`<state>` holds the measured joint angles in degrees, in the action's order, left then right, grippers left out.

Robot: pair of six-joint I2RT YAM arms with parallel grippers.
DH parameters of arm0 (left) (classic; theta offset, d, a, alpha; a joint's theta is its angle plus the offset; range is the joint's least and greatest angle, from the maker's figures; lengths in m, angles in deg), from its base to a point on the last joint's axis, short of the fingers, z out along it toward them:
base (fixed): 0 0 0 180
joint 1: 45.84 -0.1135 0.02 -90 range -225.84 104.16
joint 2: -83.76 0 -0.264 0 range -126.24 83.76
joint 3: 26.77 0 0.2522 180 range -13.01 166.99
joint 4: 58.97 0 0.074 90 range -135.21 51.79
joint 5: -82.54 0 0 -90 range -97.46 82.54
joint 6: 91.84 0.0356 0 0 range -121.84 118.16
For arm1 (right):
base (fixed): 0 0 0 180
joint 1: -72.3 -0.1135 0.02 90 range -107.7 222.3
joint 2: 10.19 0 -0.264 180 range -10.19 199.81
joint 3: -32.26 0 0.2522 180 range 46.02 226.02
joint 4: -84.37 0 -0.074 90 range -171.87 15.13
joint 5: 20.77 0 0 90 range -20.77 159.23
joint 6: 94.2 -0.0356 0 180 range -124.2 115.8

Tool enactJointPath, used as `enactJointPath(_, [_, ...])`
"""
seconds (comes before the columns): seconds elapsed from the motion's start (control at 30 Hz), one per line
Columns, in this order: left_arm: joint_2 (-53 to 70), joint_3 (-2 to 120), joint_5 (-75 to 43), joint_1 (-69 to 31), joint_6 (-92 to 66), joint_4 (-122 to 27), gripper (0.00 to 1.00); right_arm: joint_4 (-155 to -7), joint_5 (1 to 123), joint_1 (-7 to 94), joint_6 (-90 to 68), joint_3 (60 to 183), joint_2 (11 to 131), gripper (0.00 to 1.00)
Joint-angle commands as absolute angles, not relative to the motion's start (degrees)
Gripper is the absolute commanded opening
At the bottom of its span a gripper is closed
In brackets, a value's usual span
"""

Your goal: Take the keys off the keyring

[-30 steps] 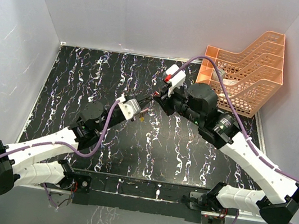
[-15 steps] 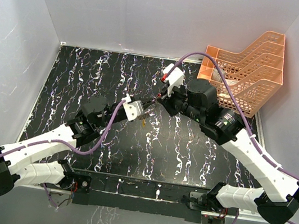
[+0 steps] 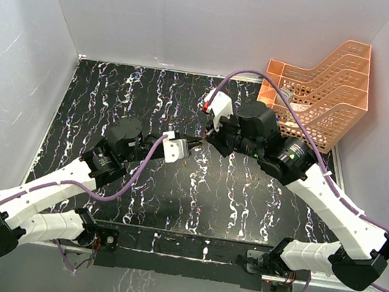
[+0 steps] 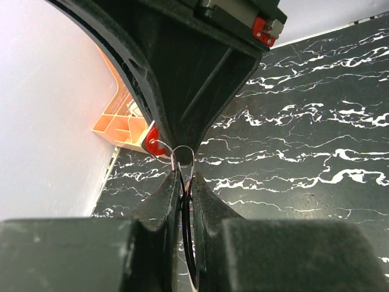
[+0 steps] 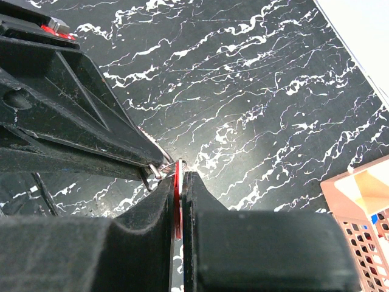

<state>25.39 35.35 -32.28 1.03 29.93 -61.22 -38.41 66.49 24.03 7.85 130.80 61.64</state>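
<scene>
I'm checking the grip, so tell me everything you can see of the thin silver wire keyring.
The thin silver wire keyring looks like bare metal: a round loop clamped edge-on in the shut left end effector, its top arc poking out. There a red-headed key joined to it is pinched by the shut right end effector.

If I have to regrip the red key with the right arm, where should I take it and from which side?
Take the red key by its flat plastic head, right fingers across both faces, probably coming from the side opposite the left gripper. The ring loops out of that gripper right beside the key, so that side is crowded.
</scene>
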Motion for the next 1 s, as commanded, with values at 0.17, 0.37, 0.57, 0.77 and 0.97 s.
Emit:
enactJointPath(0.17, [25.69,38.51,-45.29,2.14,30.42,-60.12,0.0,-43.06,69.53,25.06,9.99,133.38,61.67,0.0])
enactJointPath(0.37, [24.16,38.6,-47.33,2.14,30.21,-60.75,0.0,-41.55,66.41,24.31,11.18,134.41,63.79,0.0])
enactJointPath(0.57, [23.77,39.62,-48.61,2.15,31.64,-58.39,0.0,-35.8,66.06,22.76,15.32,138.25,66.61,0.0])
enactJointPath(0.77, [24.54,40.17,-51.94,2.16,32.45,-57.01,0.0,-30.85,65.51,22.65,21.82,141.48,67.9,0.0])
enactJointPath(0.97, [26.38,39.63,-56.49,2.14,30.97,-58.75,0.0,-27.39,57.13,22.65,26.85,143.13,68.33,0.0])
